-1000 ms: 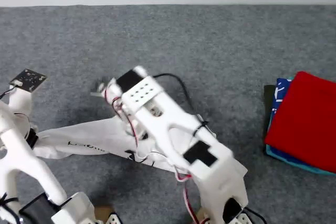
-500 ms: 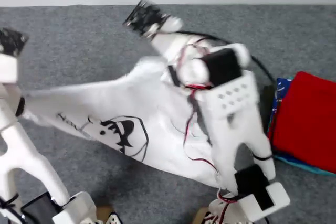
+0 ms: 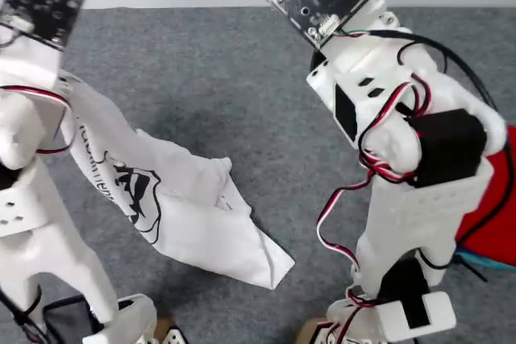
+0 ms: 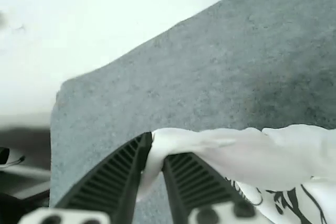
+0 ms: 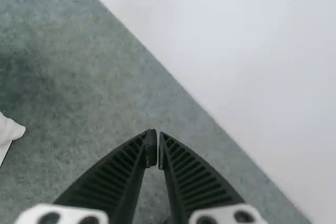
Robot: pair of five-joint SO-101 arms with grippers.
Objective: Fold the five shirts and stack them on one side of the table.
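Observation:
A white shirt [image 3: 189,215] with a black print hangs from my raised left arm [image 3: 32,126] at the left, and its lower part lies crumpled on the grey table [image 3: 201,62]. In the left wrist view my left gripper [image 4: 155,153] is shut on a bunched edge of the white shirt [image 4: 236,148]. My right arm [image 3: 403,134] stands tall at the right. Above the grey surface near its far edge, my right gripper [image 5: 155,149] is shut with nothing in it. A corner of the white shirt [image 5: 7,131] shows off to one side.
A stack of folded shirts, a red one [image 3: 493,227] on top and a blue one [image 3: 484,263] beneath, lies at the table's right edge, mostly hidden behind the right arm. Bare grey table stretches between the two arms and towards the back.
Both arms have lifted. The right gripper, at the shirt's far side half a second ago, has come off it; that side dropped, and the shirt now hangs from the left gripper alone.

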